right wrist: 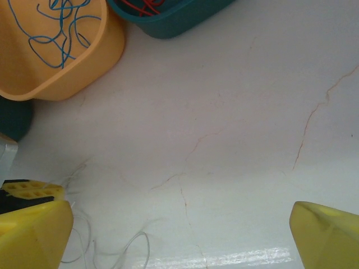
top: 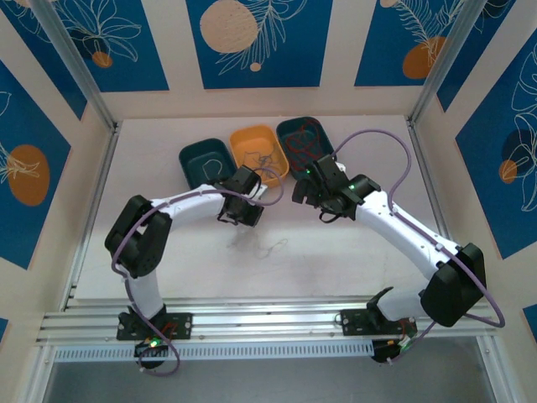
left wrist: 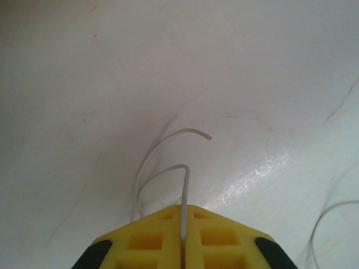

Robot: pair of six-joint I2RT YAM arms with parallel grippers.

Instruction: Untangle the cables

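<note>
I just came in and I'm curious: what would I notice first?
The left arm's yellow end effector pinches a thin white wire over the white table. Farther back, an orange plastic bin holds thin blue wires, beside a teal plastic bin holding red wires.

Table (right wrist: 235, 112): white, smooth, glossy, with a glare streak and faint hairline veins, marble look. Left gripper (left wrist: 183, 212) pads (left wrist: 146, 240): matt yellow plastic, moulded square pockets. White cable (left wrist: 183, 188): thin, smooth sheath, slight sheen. Orange bin (right wrist: 95, 61) and teal bin (right wrist: 174, 25): smooth moulded plastic, satin finish. Front rail (top: 268, 323): ribbed bare aluminium extrusion. Right arm shell (top: 403, 235): glossy white plastic.
</note>
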